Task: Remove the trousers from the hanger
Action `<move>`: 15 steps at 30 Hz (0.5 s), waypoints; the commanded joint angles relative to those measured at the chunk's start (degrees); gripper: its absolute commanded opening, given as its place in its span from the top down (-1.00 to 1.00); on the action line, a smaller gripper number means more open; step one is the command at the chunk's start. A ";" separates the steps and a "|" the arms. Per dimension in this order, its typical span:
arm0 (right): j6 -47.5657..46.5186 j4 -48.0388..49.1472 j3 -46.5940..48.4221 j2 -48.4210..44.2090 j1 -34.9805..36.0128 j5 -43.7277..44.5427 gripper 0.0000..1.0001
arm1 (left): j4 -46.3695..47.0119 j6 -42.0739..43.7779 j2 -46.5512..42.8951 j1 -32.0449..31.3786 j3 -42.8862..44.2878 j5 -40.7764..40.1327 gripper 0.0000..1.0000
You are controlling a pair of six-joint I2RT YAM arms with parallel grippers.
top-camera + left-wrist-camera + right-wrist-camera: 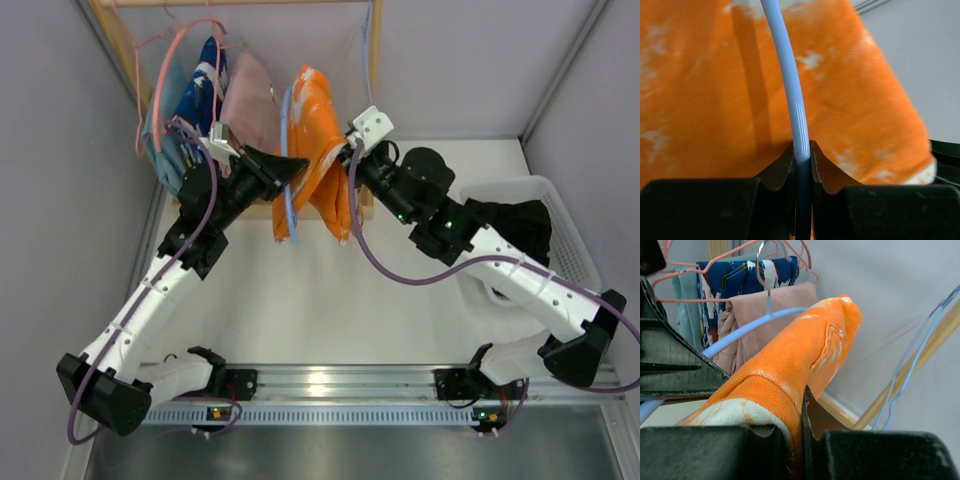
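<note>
Grey walls close round a white bench [300, 300] with a wooden rack [120, 45] at its far end, where several garments [245, 95] hang on pink hangers. Just right of them, the orange trousers [320, 140] are draped over a pale blue hanger [288, 150]. Seen from above, their long axis runs from the rack toward the near edge. The left hand [297, 167] reaches in from the left, and its wrist view shows the jaws pinched together on the blue wire, with the orange cloth spread directly behind it. The right hand [347, 155] comes in from the opposite side. Its wrist view shows it clamped on a thick fold of the orange cloth, with the wire passing off to its left. So the wire lies between the two hands: the left hand holds the frame and the right hand holds the cloth. The right hand is therefore the one placed to draw the cloth away to the right and toward itself, off the wire, while the left hand braces the frame. Whether the hook is on the rail cannot be told. The black trousers [515, 225] lie in a white basket [510, 188] at the right of the bench, well apart from the rack.
</note>
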 commanded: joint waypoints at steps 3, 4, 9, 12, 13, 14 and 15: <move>0.19 11.39 8.68 -7.53 -0.80 -0.32 1.00 | -0.04 3.80 -1.87 1.66 -2.08 -2.87 1.00; 0.45 11.30 9.47 -7.79 -0.80 -0.32 1.00 | -0.22 3.98 -1.96 1.74 -2.34 -2.78 1.00; 0.37 10.86 12.11 -8.94 -0.80 1.17 1.00 | -0.92 5.03 -2.49 1.83 -4.71 -1.99 1.00; 0.98 10.78 14.04 -9.90 -0.80 2.14 1.00 | -0.75 6.00 -2.84 1.92 -6.12 0.29 1.00; 1.15 10.25 15.09 -10.51 -0.80 2.14 1.00 | -0.75 6.35 -2.93 1.92 -6.47 0.82 1.00; 1.24 9.99 15.54 -10.69 -0.80 2.14 1.00 | -0.75 6.79 -3.10 1.92 -6.82 1.78 1.00; 1.07 9.72 15.89 -11.04 -0.71 2.31 1.00 | -0.75 7.22 -3.36 1.83 -7.17 2.14 1.00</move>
